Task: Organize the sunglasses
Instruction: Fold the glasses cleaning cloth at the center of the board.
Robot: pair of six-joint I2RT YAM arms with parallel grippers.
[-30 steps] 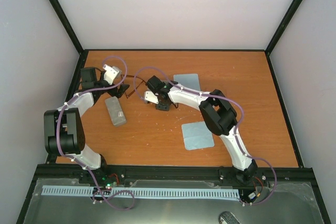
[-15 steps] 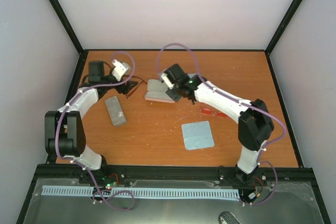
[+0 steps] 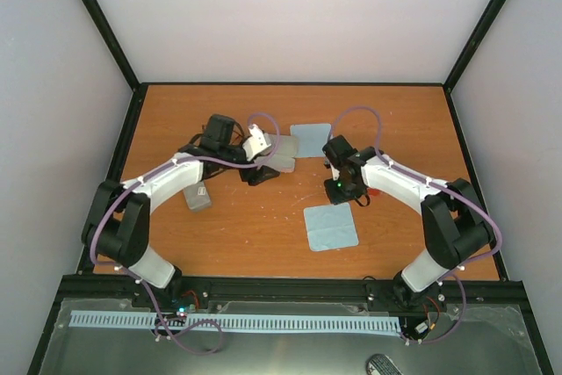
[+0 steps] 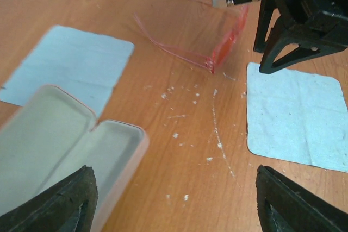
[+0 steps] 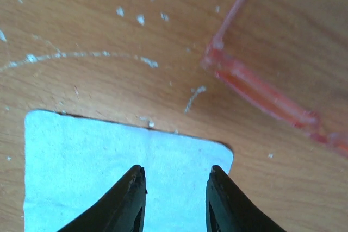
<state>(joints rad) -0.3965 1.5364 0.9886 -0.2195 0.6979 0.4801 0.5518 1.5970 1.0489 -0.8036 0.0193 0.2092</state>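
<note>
Bounding the flecked wooden table bearing red sunglasses, 3 pale walls rise.

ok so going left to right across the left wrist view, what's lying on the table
open case → red-orange sunglasses → light blue cloth

Right wrist view: red-orange sunglasses ran off the right and top edges. Left wrist view: open case was cut by the left and bottom edges. Top view: grey case was partly covered by left arm; the sunglasses were mostly hidden by the right gripper.
</note>
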